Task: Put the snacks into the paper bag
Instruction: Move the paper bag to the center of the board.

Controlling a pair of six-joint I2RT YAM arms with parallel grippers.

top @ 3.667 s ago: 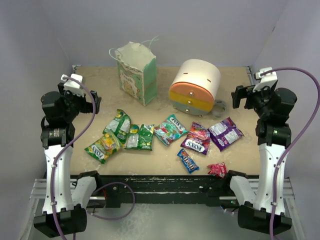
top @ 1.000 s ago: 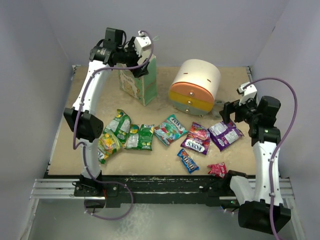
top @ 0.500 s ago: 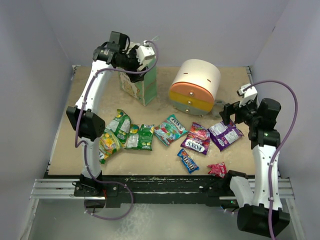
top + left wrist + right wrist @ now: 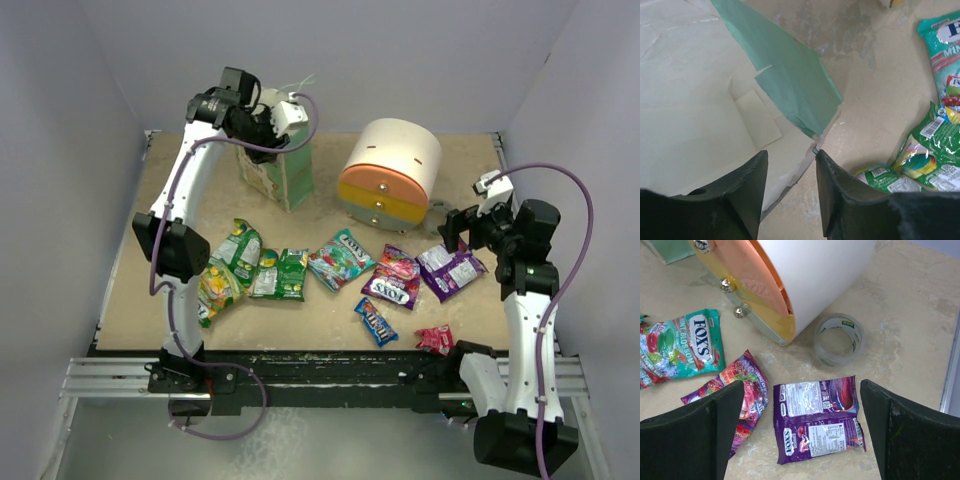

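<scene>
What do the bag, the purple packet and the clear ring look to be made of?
Bag: matte paper, going by creases, folds and a ragged rim. Purple packet: glossy plastic film, probably; it shows glare and wrinkles. Ring: likely a roll of clear plastic tape, see-through with a printed inner core.

Paper bag (image 4: 790, 85): green outside, cream inside. Drawer unit (image 4: 395, 150): white w/ orange + yellow fronts. Teal FOX'S pkt (image 4: 680, 347), purple pkt (image 4: 817, 420), green pkts (image 4: 290, 275). Tape roll (image 4: 838, 339) clear. Tabletop (image 4: 470, 170) beige, mottled.
</scene>
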